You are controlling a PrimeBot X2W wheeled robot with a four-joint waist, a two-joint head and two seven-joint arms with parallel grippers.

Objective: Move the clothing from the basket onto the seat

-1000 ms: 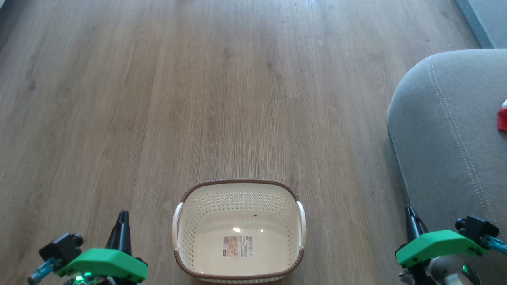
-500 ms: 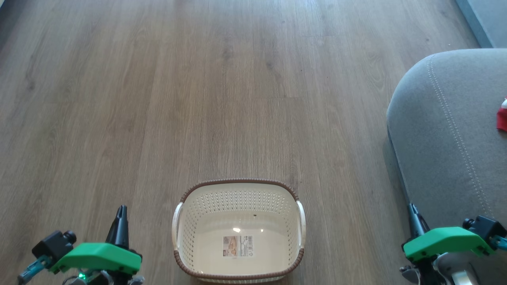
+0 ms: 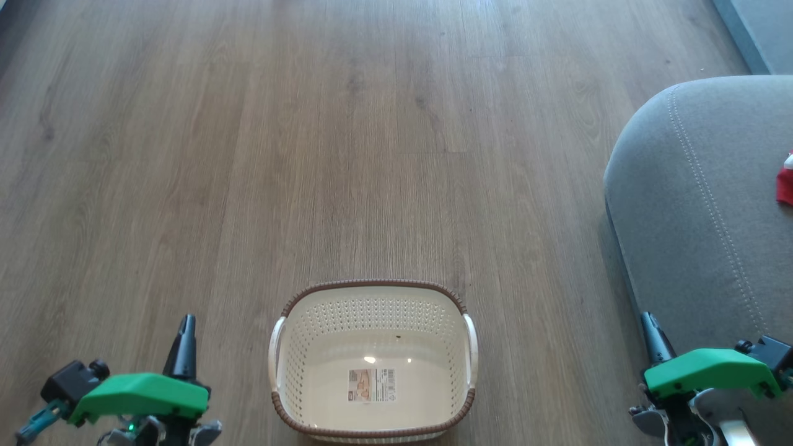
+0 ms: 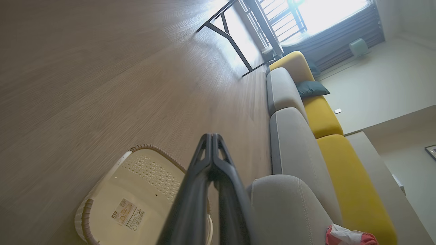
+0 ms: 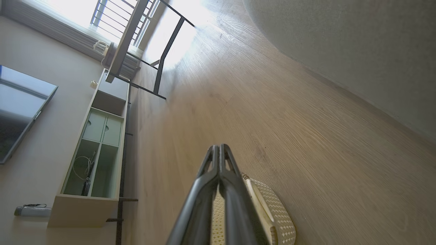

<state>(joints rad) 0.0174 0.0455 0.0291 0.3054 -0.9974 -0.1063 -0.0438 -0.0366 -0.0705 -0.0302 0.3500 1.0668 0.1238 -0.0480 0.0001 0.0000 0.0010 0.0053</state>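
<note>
Left gripper (image 3: 188, 321) and right gripper (image 3: 647, 319) pinched closed, holding nothing, flanking empty basket (image 3: 372, 286); clothing (image 3: 787, 184) on seat (image 3: 681, 217), task looks finished, next move just parking arms.

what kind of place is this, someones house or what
Most likely a living room in a home: a long grey and yellow sofa runs along one wall, a flat television hangs above a low shelf unit, and a laundry basket sits on the wood floor.

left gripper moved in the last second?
Yes. The left gripper has drifted left and slightly up the head view, away from the basket, which hasn't shifted.
</note>
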